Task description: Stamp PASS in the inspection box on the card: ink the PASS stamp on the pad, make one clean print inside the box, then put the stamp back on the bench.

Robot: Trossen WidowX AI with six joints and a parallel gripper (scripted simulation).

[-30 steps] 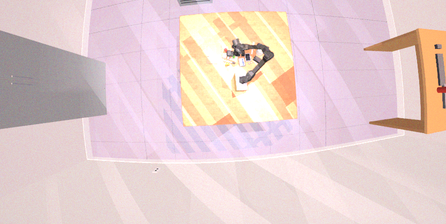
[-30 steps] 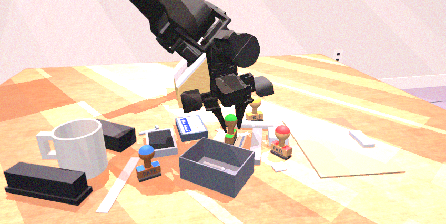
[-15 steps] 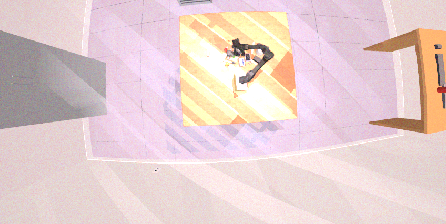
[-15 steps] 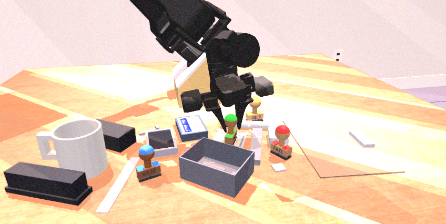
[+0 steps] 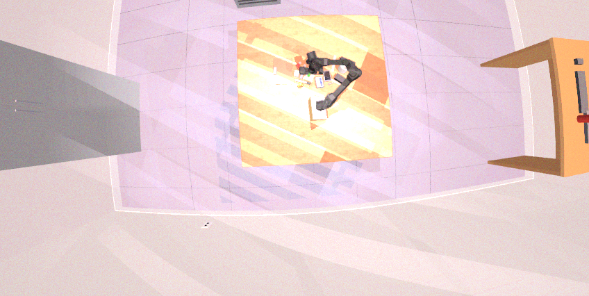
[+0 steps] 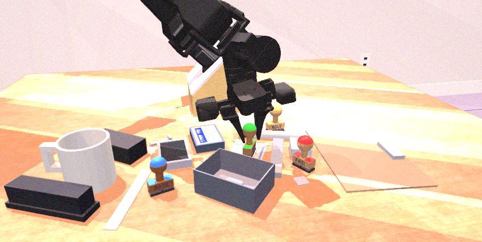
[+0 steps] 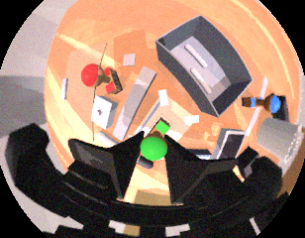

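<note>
My gripper (image 6: 250,137) (image 7: 153,135) is shut on the green-topped stamp (image 6: 249,128) (image 7: 153,149), which stands roughly upright. Its lettering is not visible. The card (image 7: 176,113) lies under the stamp, partly hidden by it and the fingers. The stamp's underside is hidden, so contact with the card cannot be told. The inspection box and any print cannot be made out. The open dark ink pad (image 5: 327,75) (image 6: 173,151) (image 7: 231,145) in its pale tray lies to the left of the stamp in the exterior view.
A grey open box (image 6: 233,182) (image 7: 202,64) stands close in front of the stamp. The red FAIL stamp (image 6: 304,153) (image 7: 98,75), blue DATE stamp (image 6: 160,173) (image 7: 268,103) and yellow HOLD stamp (image 6: 275,117) stand around. A blue-and-white box (image 6: 207,138), a mug (image 6: 88,162) and black blocks are left.
</note>
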